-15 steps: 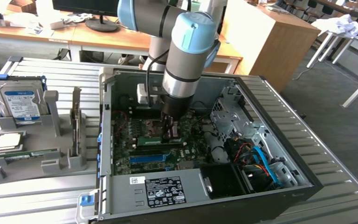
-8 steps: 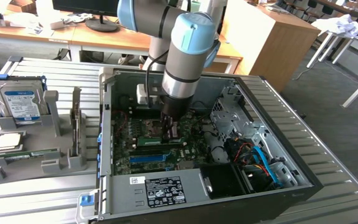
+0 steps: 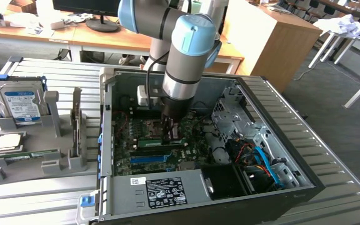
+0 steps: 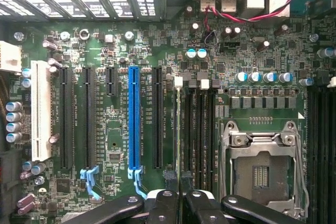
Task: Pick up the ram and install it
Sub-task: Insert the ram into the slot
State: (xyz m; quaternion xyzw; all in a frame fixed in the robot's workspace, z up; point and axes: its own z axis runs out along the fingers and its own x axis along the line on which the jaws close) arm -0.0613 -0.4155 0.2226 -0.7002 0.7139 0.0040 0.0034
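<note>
My gripper (image 3: 169, 136) is lowered into the open computer case (image 3: 305, 168), just above the motherboard (image 3: 161, 154). Its fingers are shut on the ram, a thin green board (image 3: 167, 130) held on edge between them. In the wrist view the black fingers (image 4: 163, 205) meet around the ram (image 4: 180, 129), which shows as a thin line along the leftmost of the black memory slots (image 4: 197, 129), beside the open processor socket (image 4: 260, 166). Whether the ram touches the slot I cannot tell.
A grey holder (image 3: 42, 166) stands at the exterior view's left with a blue-labelled hard drive (image 3: 20, 105), a square silver chip (image 3: 10, 140) and a green strip (image 3: 33, 153). The case holds a power supply (image 3: 167, 190), a drive cage (image 3: 230, 117) and blue cables (image 3: 264, 161).
</note>
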